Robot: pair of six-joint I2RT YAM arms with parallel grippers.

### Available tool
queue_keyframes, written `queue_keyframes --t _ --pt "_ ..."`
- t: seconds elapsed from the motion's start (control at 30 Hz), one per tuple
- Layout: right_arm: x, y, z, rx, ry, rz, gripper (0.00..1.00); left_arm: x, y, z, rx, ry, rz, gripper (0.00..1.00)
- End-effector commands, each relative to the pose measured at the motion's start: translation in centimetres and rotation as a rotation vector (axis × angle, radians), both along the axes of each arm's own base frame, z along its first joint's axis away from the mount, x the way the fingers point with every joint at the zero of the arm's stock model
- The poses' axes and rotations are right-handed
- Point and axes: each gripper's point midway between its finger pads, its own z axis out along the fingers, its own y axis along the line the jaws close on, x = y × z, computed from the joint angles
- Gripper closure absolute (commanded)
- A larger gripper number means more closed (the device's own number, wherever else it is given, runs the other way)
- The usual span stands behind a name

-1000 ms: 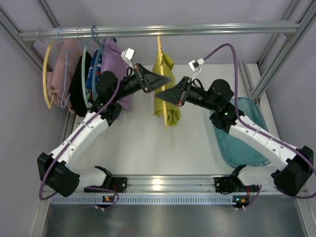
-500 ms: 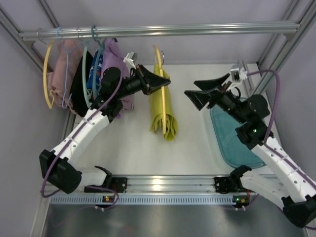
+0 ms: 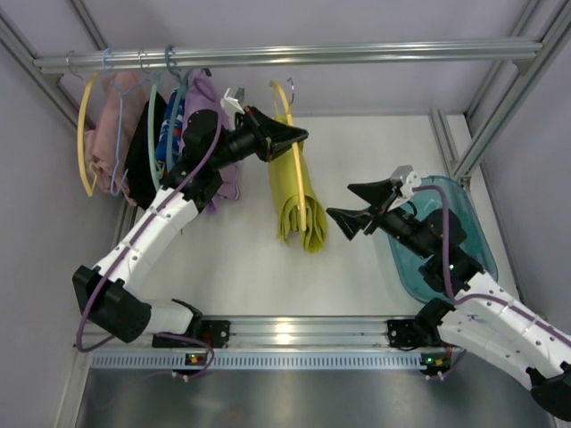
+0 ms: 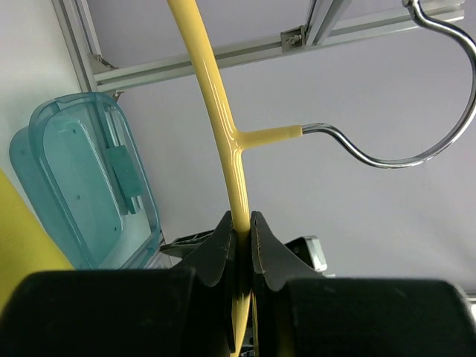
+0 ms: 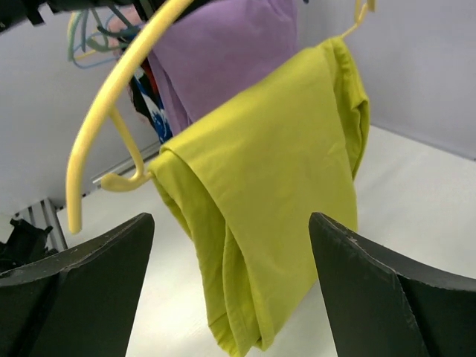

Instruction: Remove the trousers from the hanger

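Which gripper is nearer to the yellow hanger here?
Left. The left gripper is shut on the yellow hanger itself; the right gripper is open and apart from it, off beside the yellow-green trousers, touching nothing.

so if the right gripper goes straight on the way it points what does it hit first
Most likely the trousers draped on the hanger: the wrist view frames them ahead of the right gripper, between its open jaws. Depth is unclear.

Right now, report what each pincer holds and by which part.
The left pincer is shut on the yellow hanger, clamping its arm just below where the metal hook branches off. The right pincer is open, holding nothing.
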Motion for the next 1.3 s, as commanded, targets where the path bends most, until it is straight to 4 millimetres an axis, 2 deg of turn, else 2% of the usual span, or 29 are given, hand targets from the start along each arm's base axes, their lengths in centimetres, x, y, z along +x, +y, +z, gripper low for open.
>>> queue_keyframes --t 0.0,0.17,0.33,0.47,0.6,0.7,0.83,0.97,1.2,1.27 --pt "0.6 1.1 1.0 0.030 -0.062 -0.034 0.14 -1.7 1.4 9.0 -0.142 -0.242 0.031 1.00" --pt "1.2 2.6 0.2 0.003 -0.108 -0.034 0.17 -2.0 1.6 10.1 -0.145 -0.276 0.033 1.00" --pt "1.4 3.7 1.0 -0.001 -0.184 -0.013 0.18 -1.9 1.6 10.0 -0.143 -0.268 0.031 1.00" --pt "0.7 5.2 1.1 -0.009 -0.216 0.039 0.19 -1.8 1.5 10.0 -0.146 -0.263 0.028 1.00" --pt "1.5 6.3 -0.4 -0.030 -0.170 0.026 0.20 -1.8 1.5 9.9 -0.140 -0.272 0.029 1.00" --pt "2.1 6.4 -0.8 -0.016 -0.151 -0.002 0.22 -2.0 1.6 10.1 -0.140 -0.281 0.026 1.00" --pt "3.5 5.7 -1.4 -0.027 -0.150 -0.081 0.29 -2.2 1.6 10.2 -0.138 -0.284 0.024 1.00" --pt "3.8 5.9 -1.2 -0.025 -0.168 -0.087 0.32 -2.4 1.6 9.9 -0.138 -0.273 0.016 1.00" --pt "4.1 7.7 -1.1 -0.031 -0.186 -0.033 0.29 -2.5 1.7 9.8 -0.145 -0.268 0.015 1.00" --pt "4.4 7.9 -1.1 -0.038 -0.186 -0.039 0.34 -2.6 1.7 9.9 -0.145 -0.270 0.013 1.00"
